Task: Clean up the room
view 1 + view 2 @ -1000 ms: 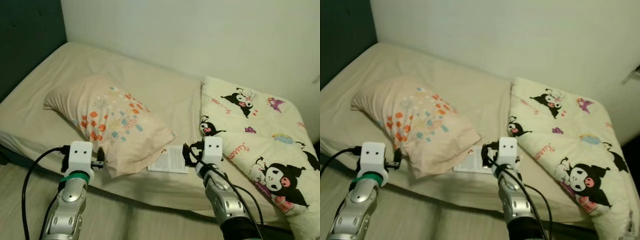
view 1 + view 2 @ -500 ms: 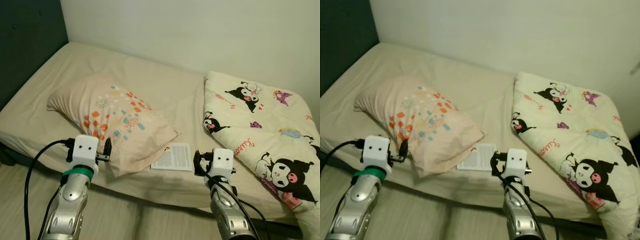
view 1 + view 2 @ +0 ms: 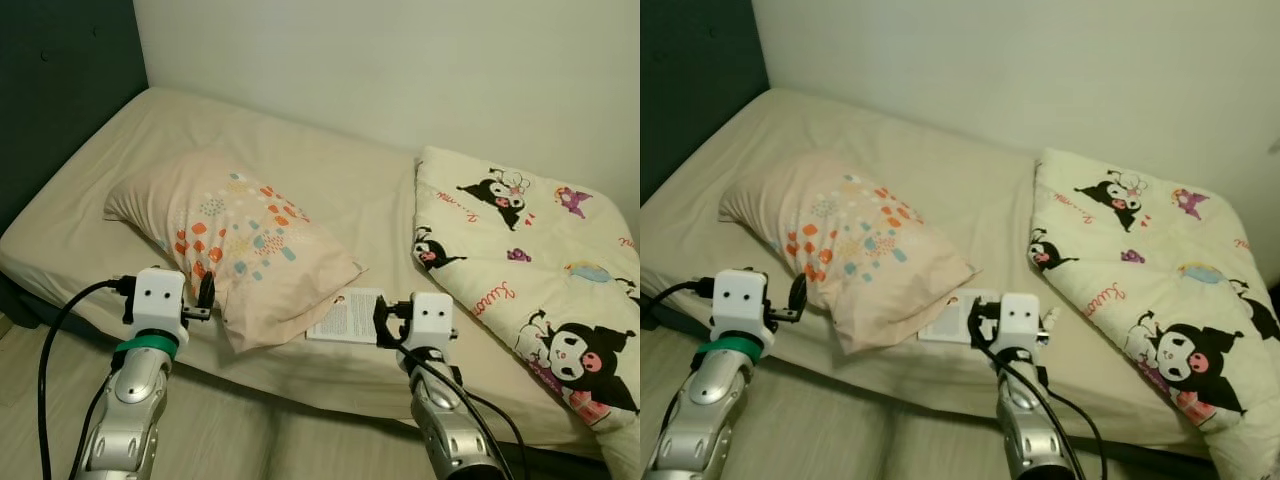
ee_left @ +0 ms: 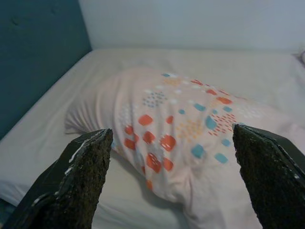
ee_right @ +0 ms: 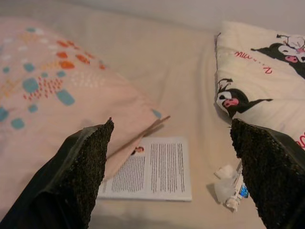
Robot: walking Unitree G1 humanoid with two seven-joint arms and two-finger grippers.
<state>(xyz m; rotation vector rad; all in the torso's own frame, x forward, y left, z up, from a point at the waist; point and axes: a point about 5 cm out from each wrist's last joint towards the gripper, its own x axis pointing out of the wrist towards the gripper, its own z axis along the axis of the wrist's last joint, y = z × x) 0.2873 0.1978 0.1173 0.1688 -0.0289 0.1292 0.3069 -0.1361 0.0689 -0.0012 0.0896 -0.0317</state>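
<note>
At the far left, a dark headboard [image 3: 60,100] stands at the end of the bed [image 3: 330,180], whose beige sheet runs along a pale wall [image 3: 400,70]. Low on that side the left claw [image 3: 203,298] hovers by the bed's near edge, just beside the pillow [image 3: 235,245], its fingers [image 4: 71,186] spread wide with nothing between them. That pillow, pale pink with orange, red and blue dots, lies tilted across the sheet. Against its lower right corner lies a book with a printed cover, flat on the bed, partly tucked under the pillow's edge. Right of the book sits a small crumpled plastic wrapper [image 5: 231,183]. By the book's right edge hangs the right claw [image 3: 383,322], also wide open and empty. Farther right, a cream blanket [image 3: 540,270] with black cartoon figures lies folded over that end of the bed.
</note>
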